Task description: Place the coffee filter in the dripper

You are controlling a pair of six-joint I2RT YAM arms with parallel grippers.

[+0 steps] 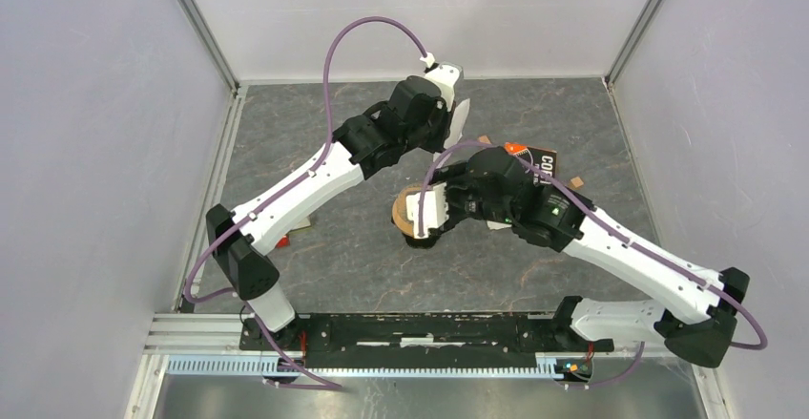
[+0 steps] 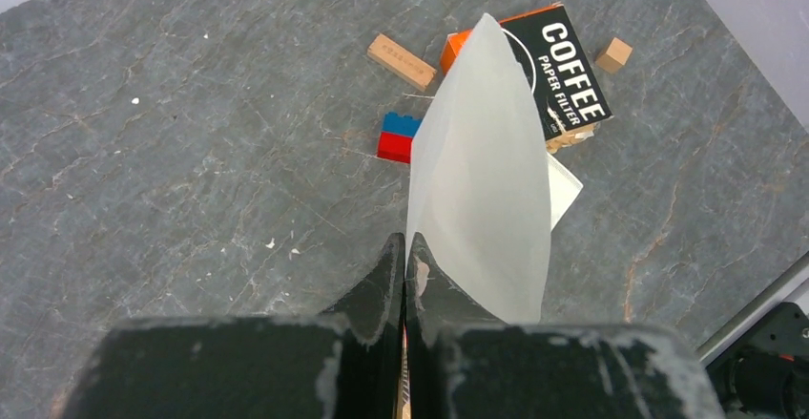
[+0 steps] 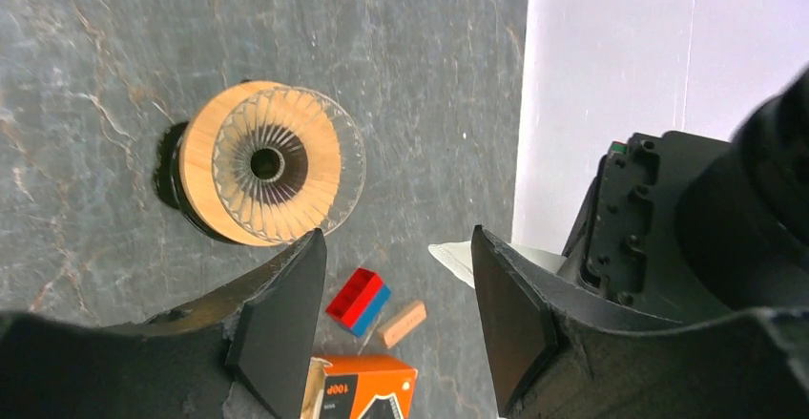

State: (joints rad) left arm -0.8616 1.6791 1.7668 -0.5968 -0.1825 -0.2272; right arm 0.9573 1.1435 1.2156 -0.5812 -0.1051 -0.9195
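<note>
**Filter pinched in the air, dripper beside open fingers**

The left arm (image 1: 305, 180) reaches diagonally from its base toward the far wall, with the elbow bent. The left gripper (image 2: 403, 245) has its black fingers pressed together on the lower edge of the thin white paper cone filter (image 2: 482, 180). The filter fans up and away from the fingertips, above the clutter on the table.

The right arm (image 1: 620, 247) comes in from the right base to the middle of the grey marbled table (image 1: 286, 123). The right gripper (image 3: 396, 247) points more sideways than down with its fingers spread wide, holding nothing. It is just beside the clear ribbed glass dripper with a light-brown wooden ring (image 3: 305, 157). The dripper sits upright on a dark round cup (image 3: 170, 176) near the table's centre, well apart from the held filter.

Pale wall panels (image 1: 95, 104) close the table on the left, far and right sides. Mostly bare table surface runs from the dripper to the left wall and toward the arm bases. The far-right part is crowded.

Counted:
- two arms
- one dripper
- two white papers: the held filter and a flat white paper sheet (image 2: 565, 190) lying by the box
- one black-and-orange coffee filter box (image 2: 565, 75)
- one red-and-blue toy brick (image 2: 395, 138)
- two wooden pieces: a long wooden block (image 2: 401, 61) and a small wooden cube (image 2: 614, 54)
</note>
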